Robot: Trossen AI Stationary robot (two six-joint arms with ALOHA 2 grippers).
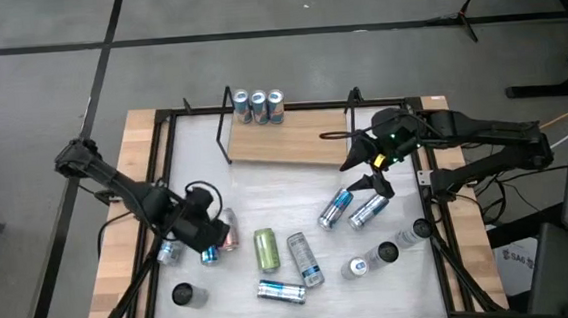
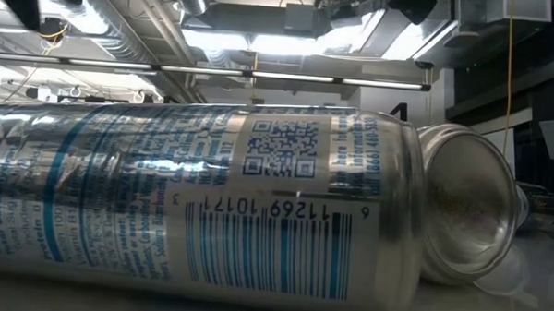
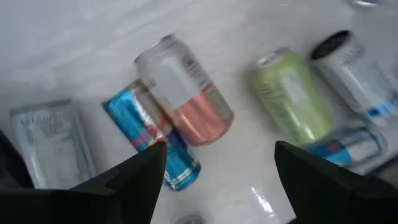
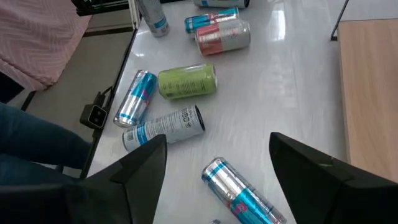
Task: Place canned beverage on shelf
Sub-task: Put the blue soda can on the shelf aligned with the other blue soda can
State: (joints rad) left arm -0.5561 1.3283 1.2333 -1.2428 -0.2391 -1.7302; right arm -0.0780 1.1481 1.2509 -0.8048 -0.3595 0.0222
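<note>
A silver-and-blue can (image 2: 192, 208) lies right against the low camera, blocking its view. The shelf (image 1: 284, 137) at the table's far edge carries three upright cans (image 1: 259, 106). Loose cans clutter the tabletop (image 1: 267, 195). The left gripper (image 3: 214, 165) hangs spread, empty, over a pink can (image 3: 186, 99); the right gripper (image 4: 214, 165), also spread and empty, over a blue one (image 4: 245, 198).

Bright ceiling strip lights (image 2: 263, 40), glare on white tabletop (image 4: 273, 62), motion blur in left wrist view.
</note>
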